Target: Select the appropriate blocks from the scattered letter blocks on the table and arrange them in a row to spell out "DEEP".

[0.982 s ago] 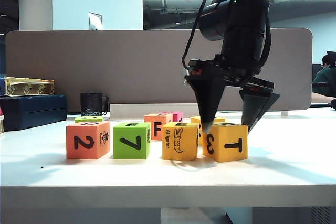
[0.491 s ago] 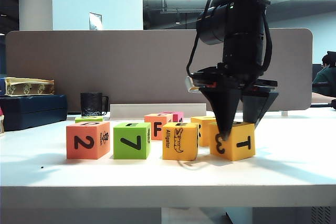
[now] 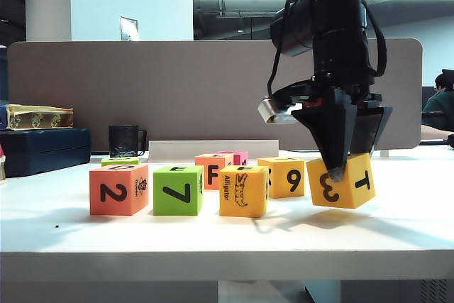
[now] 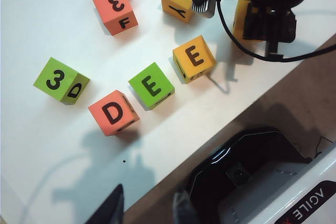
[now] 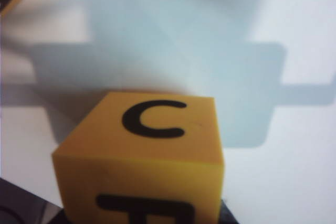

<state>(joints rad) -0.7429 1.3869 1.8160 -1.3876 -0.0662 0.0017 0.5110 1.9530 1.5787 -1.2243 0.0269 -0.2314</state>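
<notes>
Three blocks stand in a row on the table point(image 3: 213, 235): salmon-red with 2 point(image 3: 118, 189), lime-green with 7 point(image 3: 177, 189), yellow-orange with Alligator point(image 3: 242, 191). From the left wrist view their tops read D point(image 4: 113, 113), E point(image 4: 151, 85), E point(image 4: 194, 59). My right gripper point(image 3: 351, 168) is shut on the yellow-orange block with 3 and T point(image 3: 342, 182), held tilted just above the table, right of the row. That block point(image 5: 142, 156) shows low in the right wrist view, a C on one face. My left gripper point(image 4: 147, 208) hangs open over the table's front edge, off the exterior view.
Behind the row lie a salmon F block point(image 3: 213, 168), a pink block point(image 3: 237, 156), a yellow 9 block point(image 3: 287, 175) and a green block point(image 3: 119, 162). A black mug point(image 3: 124, 140) and a blue box point(image 3: 42, 148) stand back left, before a grey partition point(image 3: 213, 90).
My right gripper closed on the 3 and T block, raised it off the table and carried it rightward, tilting it. The other blocks stayed put.
</notes>
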